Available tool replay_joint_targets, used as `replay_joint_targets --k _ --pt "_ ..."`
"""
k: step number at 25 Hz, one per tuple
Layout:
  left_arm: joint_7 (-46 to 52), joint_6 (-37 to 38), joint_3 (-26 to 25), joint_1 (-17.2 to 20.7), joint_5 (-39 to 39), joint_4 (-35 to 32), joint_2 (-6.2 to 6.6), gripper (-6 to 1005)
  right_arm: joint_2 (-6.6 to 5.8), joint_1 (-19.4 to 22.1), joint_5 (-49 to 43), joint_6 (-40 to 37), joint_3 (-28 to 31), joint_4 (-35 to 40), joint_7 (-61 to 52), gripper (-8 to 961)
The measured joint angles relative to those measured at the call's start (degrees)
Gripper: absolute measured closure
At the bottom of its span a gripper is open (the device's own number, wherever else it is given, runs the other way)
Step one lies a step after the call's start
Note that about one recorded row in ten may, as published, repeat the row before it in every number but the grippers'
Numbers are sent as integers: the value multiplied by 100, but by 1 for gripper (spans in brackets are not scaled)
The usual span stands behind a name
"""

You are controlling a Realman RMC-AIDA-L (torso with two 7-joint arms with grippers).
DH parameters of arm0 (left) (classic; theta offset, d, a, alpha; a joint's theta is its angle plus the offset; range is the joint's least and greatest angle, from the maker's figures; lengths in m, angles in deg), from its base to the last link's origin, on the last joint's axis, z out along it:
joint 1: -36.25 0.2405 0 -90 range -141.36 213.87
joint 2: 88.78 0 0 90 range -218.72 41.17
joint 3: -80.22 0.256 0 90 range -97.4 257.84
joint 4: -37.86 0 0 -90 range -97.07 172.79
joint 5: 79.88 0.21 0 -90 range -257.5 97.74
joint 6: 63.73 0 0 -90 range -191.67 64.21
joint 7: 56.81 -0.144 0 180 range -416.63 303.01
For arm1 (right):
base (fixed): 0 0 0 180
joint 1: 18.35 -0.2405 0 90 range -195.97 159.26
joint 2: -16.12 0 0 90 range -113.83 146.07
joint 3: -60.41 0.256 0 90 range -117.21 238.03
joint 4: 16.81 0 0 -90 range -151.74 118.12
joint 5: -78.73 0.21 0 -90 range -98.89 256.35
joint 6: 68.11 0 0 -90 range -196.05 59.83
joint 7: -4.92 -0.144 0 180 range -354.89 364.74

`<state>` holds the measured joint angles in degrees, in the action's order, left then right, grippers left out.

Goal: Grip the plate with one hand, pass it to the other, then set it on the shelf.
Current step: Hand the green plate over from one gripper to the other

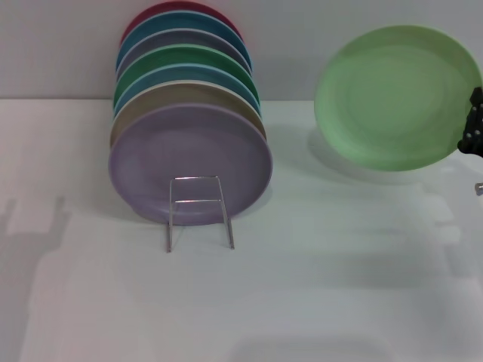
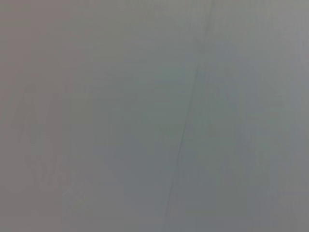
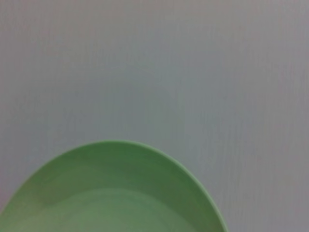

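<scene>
The light mint-green plate (image 1: 396,94) hangs above the table at the right of the head view, tipped up with its face toward me. My right gripper (image 1: 473,127), black with small screws, shows only at the frame's right edge and is shut on the plate's right rim. In the right wrist view the plate (image 3: 113,193) shows as an arc of its rim against the grey wall. The shelf (image 1: 199,211), a thin silver wire rack, stands left of centre. My left gripper is out of view; its wrist view shows only a bare grey surface.
Several plates stand on edge in the rack, a lilac plate (image 1: 189,162) in front and a darker green plate (image 1: 189,59) among those behind it. The white table (image 1: 317,286) spreads in front, with a grey wall (image 1: 60,45) behind.
</scene>
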<state>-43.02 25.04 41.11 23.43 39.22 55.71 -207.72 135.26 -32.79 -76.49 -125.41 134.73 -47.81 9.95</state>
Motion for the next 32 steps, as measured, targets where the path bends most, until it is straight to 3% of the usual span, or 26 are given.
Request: replay_joint_targets --k 6,15,23,28,32 --pt "109 17 7 42 -2 0 1 173 3 -264 -22 -484 -77 684 -657 934" --pt "122 71 232 55 -1 0 3 173 5 -299 -26 -1172 -281 1258 -1372 935" --pt "120 527 875 88 7 -3 19 173 -21 -250 -26 -1941 -683 1887 -2125 935" --pt "122 930 1567 121 10 0 21 173 -28 -275 -27 -2192 -982 2082 -2285 935" --pt "122 982 1787 149 9 0 21 173 -13 -242 -27 -2334 -1295 2106 -2289 935"
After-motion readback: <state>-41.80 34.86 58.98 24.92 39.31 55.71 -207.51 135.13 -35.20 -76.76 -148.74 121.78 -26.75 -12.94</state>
